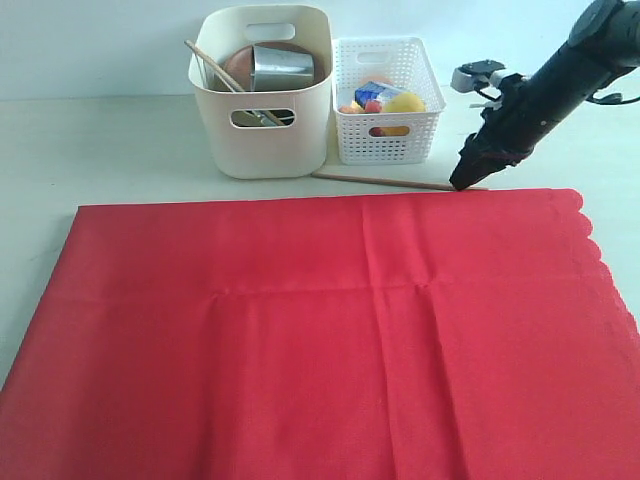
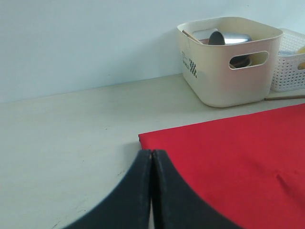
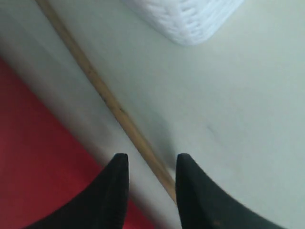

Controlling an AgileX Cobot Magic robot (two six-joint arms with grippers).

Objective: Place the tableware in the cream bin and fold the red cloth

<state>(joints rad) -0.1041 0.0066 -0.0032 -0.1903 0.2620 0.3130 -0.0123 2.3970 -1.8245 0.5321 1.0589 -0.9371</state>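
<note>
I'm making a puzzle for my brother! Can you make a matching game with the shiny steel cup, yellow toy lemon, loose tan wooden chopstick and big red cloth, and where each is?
Things:
1 shiny steel cup
2 yellow toy lemon
3 loose tan wooden chopstick
4 big red cloth

Places:
A spread flat on the pale table
B in the tall cream plastic bin
C on the table, just beyond the cloth's edge
D in the white lattice basket

Pairs: 1-B, 2-D, 3-C, 4-A

I see the right gripper (image 3: 152, 160) with jaws apart above the pale table (image 3: 238, 105). One wooden chopstick (image 3: 109, 101) runs between them, lying between the red cloth (image 3: 28, 162) and the white lattice basket (image 3: 190, 19).
</note>
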